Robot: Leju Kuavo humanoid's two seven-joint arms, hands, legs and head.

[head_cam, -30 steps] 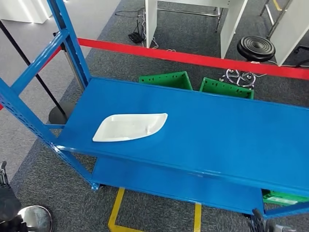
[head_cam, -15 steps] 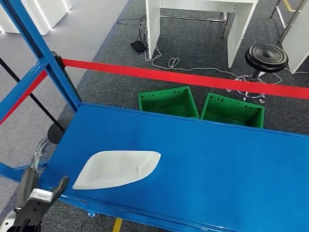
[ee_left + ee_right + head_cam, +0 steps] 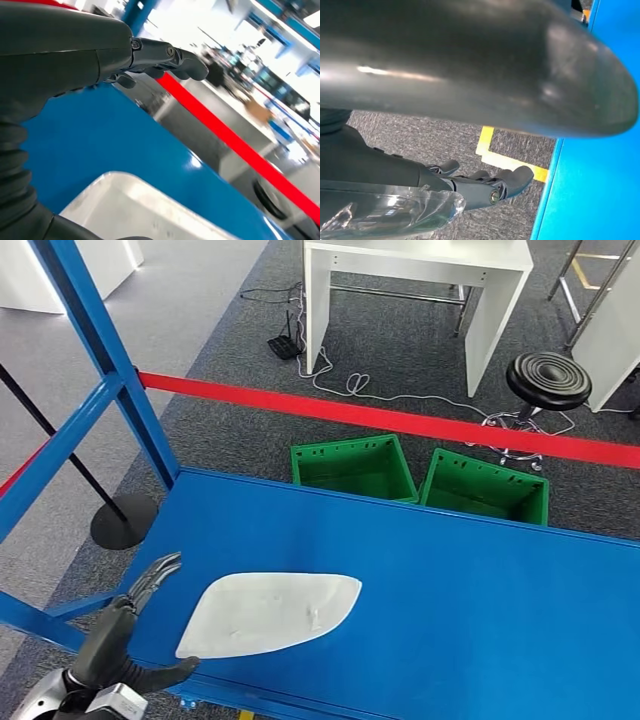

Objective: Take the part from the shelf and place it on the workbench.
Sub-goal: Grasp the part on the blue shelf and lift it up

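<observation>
The white part [image 3: 272,613] lies flat on the blue shelf [image 3: 453,590], near its front left corner. The left hand [image 3: 124,635] hovers just beside it, fingers spread, holding nothing. The right hand [image 3: 482,187] hangs over carpet, fingers apart, empty.

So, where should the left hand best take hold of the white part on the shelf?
Probably the blunt, wide end of the white part, which faces the open left hand. It lies flat on the blue shelf, so come in low from that side, thumb under the rim.
</observation>
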